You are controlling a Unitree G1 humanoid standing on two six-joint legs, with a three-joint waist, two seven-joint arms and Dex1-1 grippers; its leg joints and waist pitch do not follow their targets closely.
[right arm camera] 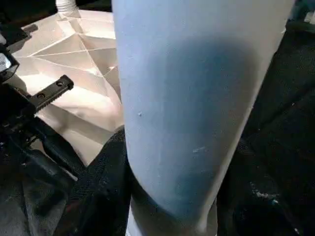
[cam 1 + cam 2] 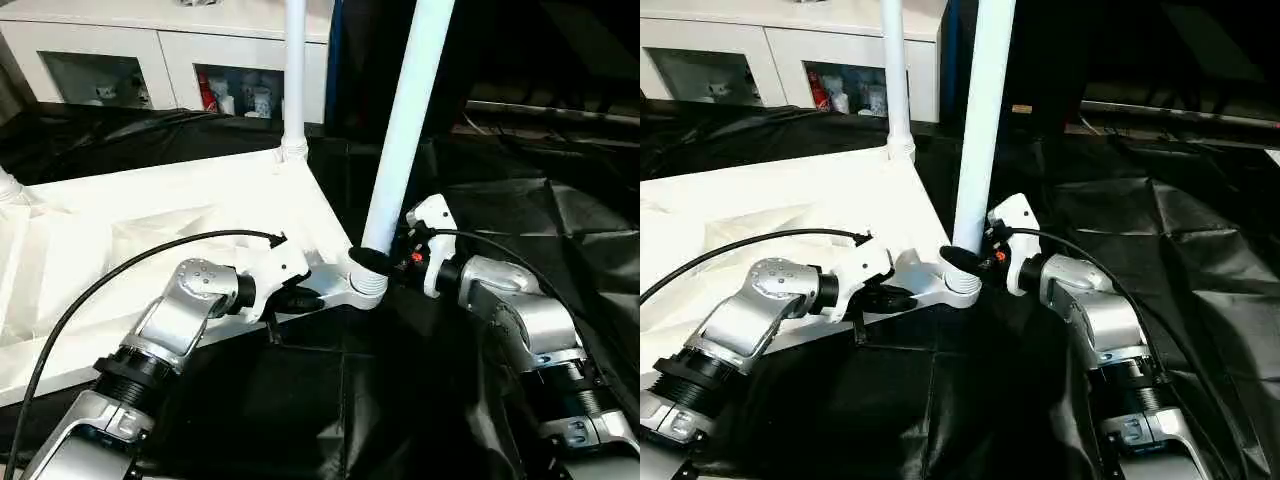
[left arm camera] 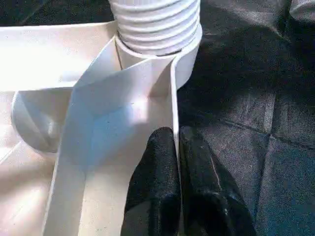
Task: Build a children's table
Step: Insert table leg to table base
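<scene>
The children's table top [image 2: 150, 230] lies upside down, ribbed underside up. One white leg [image 2: 294, 70] stands in the far corner socket. A second leg [image 2: 405, 130] rises, slightly tilted, from the near right corner socket [image 2: 368, 285]. My left gripper [image 2: 300, 298] is shut on the top's thin rim just beside that socket; in the left wrist view its fingers [image 3: 155, 172] pinch the rim wall [image 3: 172, 98] below the leg's ribbed base [image 3: 157, 24]. My right gripper [image 2: 375, 262] is closed around the second leg [image 1: 192, 98] low down, a black finger [image 1: 106, 182] wrapping it.
Crumpled black cover [image 2: 520, 210] lies over the work table to the right and front. A white glass-door cabinet [image 2: 150, 60] stands behind. A black cable [image 2: 120, 270] arcs over the table top from my left arm. Another white socket piece [image 2: 8, 185] shows at the left edge.
</scene>
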